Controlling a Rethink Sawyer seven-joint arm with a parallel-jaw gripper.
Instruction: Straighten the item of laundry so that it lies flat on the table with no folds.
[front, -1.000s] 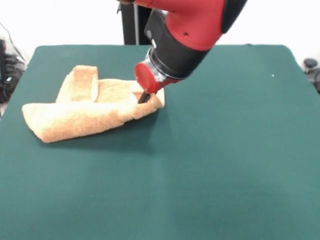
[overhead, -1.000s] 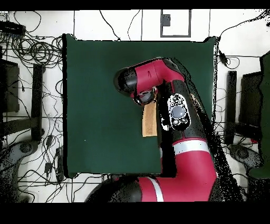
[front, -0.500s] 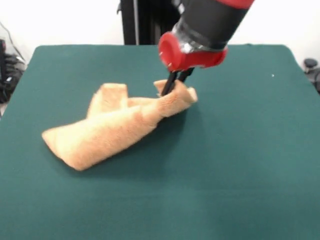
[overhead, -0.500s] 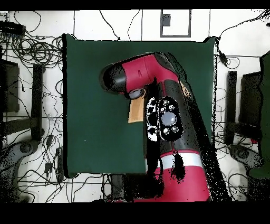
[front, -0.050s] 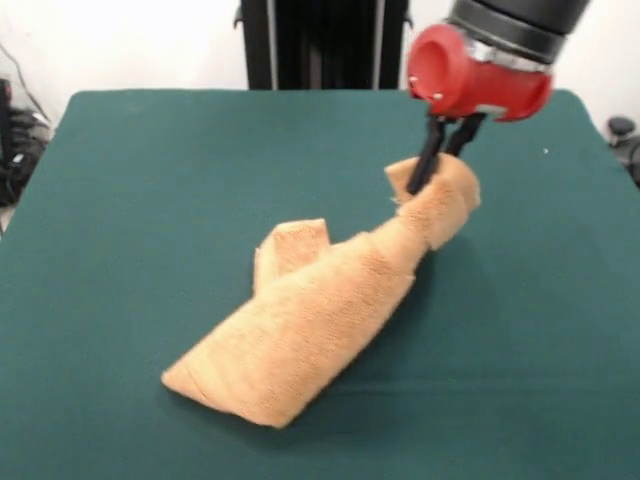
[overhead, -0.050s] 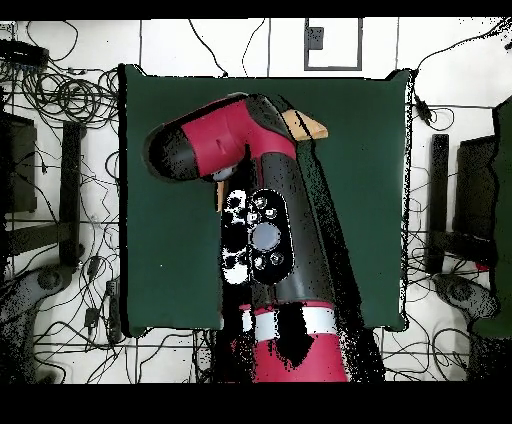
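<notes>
Two views show a red and black robot arm (front, -0.050s: 480, 60) holding a golden-tan towel (front, -0.050s: 310, 320) over a dark green table (front, -0.050s: 120, 200). From the front, the gripper (front, -0.050s: 440, 165) hangs below a round red wrist, and its two thin black fingers (front, -0.050s: 428, 160) are pressed together on one bunched corner of the towel, lifting that end clear of the cloth surface. From there the towel slopes down toward the near left as a long, thick roll, its low end resting on the table. A smaller folded flap sticks up beside the roll at its middle. The fabric looks fluffy and looped, like terry cloth; the table covering looks matte and felt-like.

Seen from overhead, the arm (overhead, -0.050s: 260, 200) hides nearly all of this. Only a small tan wedge of towel (overhead, -0.050s: 305, 125) shows past the arm's edge, plus a thin sliver lower down by the wrist. The gripper itself cannot be seen from above. Tangled cables (overhead, -0.050s: 60, 100) lie on the floor beside the table (overhead, -0.050s: 160, 260).
</notes>
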